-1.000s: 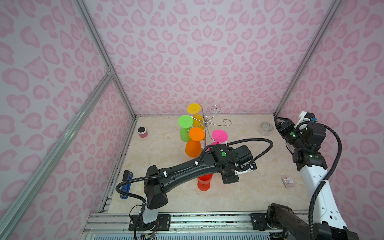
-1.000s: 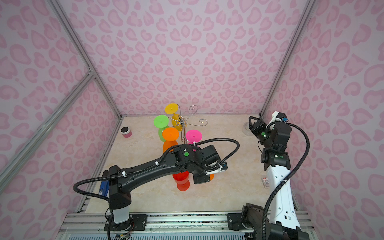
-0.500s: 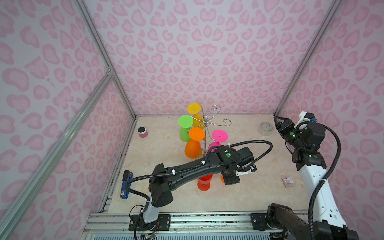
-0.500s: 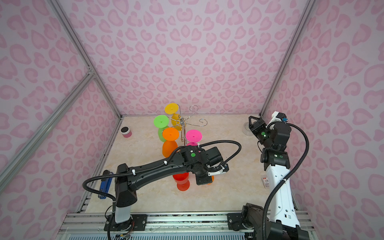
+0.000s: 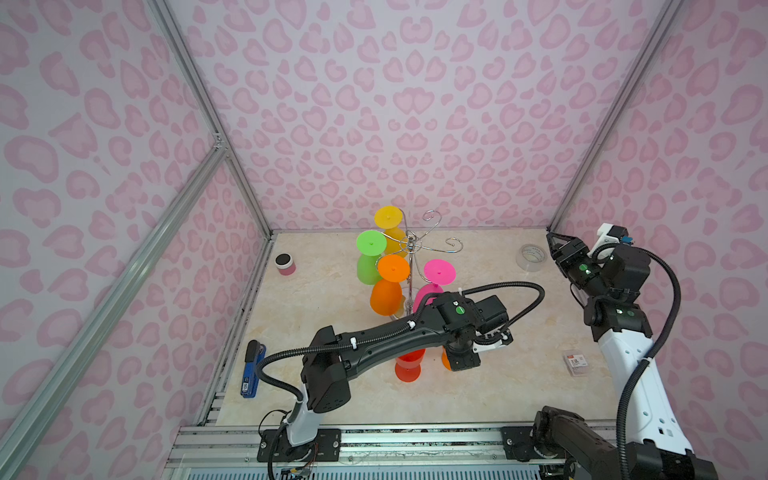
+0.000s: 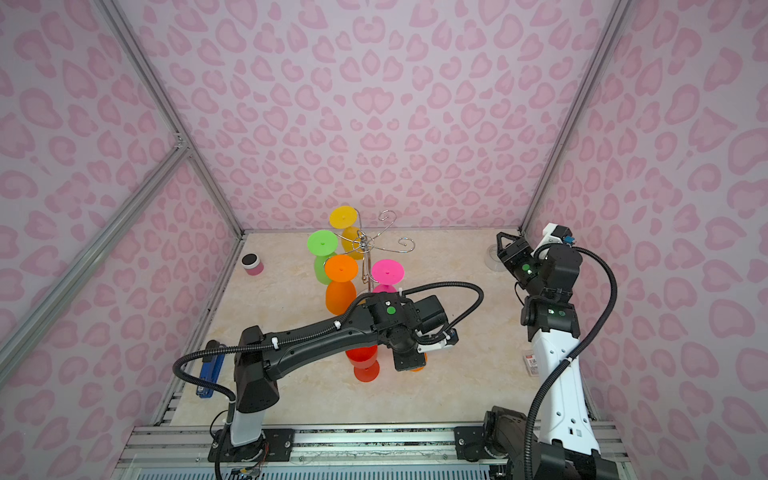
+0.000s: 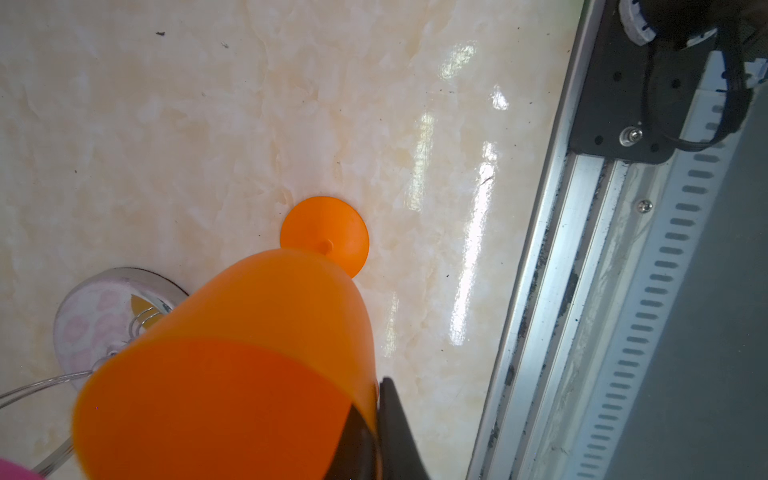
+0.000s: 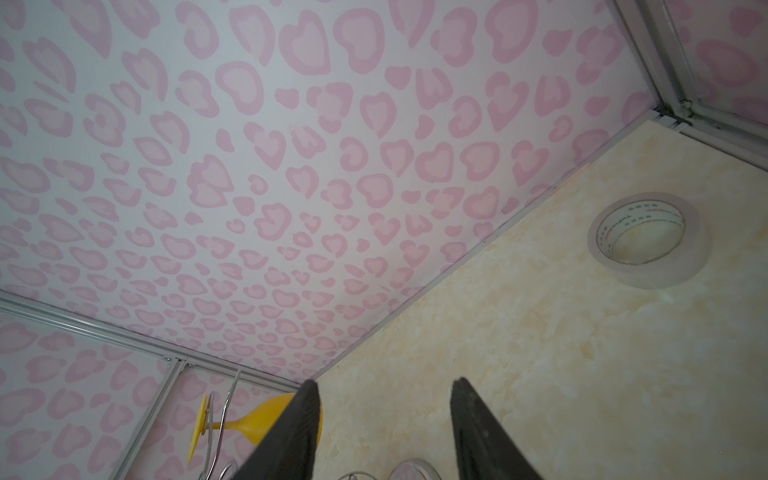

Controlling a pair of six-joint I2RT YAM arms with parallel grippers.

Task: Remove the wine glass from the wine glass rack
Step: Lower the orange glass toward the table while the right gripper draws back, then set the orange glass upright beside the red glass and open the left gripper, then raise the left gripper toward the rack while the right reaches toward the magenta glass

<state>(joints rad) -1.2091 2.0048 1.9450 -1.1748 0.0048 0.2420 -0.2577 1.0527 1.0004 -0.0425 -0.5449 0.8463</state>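
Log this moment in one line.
left gripper: pinching orange plastic wine glass rim, foot on table | right gripper: open, empty | chrome wire rack: four glasses hanging

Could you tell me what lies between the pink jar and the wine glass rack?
Nothing: in both top views the table between pink jar and rack is bare.
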